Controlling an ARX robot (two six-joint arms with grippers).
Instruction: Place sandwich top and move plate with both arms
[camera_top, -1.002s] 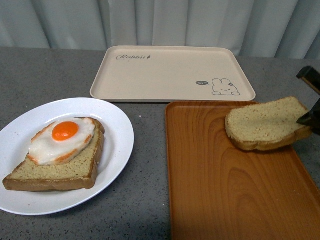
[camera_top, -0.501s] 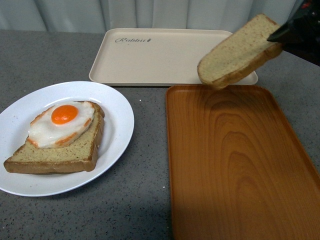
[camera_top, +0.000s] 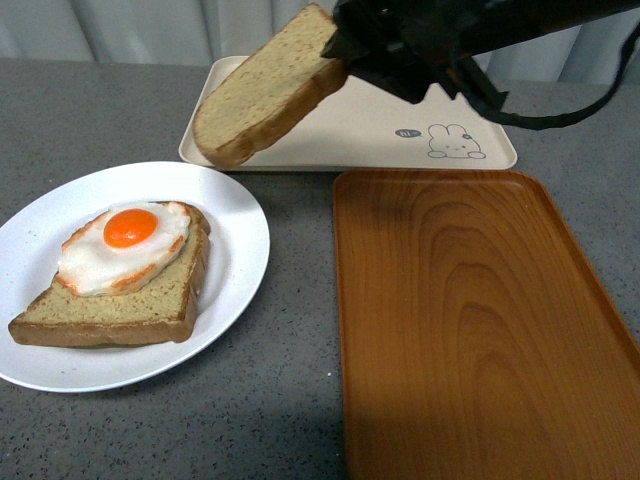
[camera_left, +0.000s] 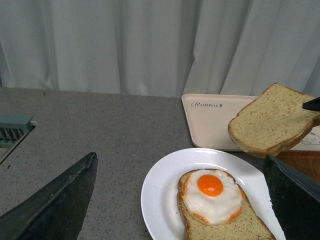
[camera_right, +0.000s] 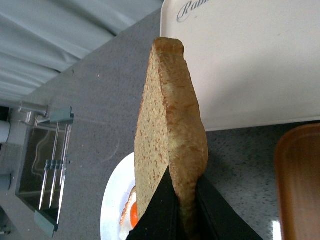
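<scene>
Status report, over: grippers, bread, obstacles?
Right gripper shut on bread slice, tilted, airborne. Left gripper open, empty. Plate holds egg toast; nothing seen blocking.

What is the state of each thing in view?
sandwich top: in the air, tilted
right gripper: shut on sandwich top
left gripper: open, holding nothing
plate: on table, bearing egg slice
egg slice: flat on plate, uncovered
orange tray: flat on table
rabbit tray: flat on table
</scene>
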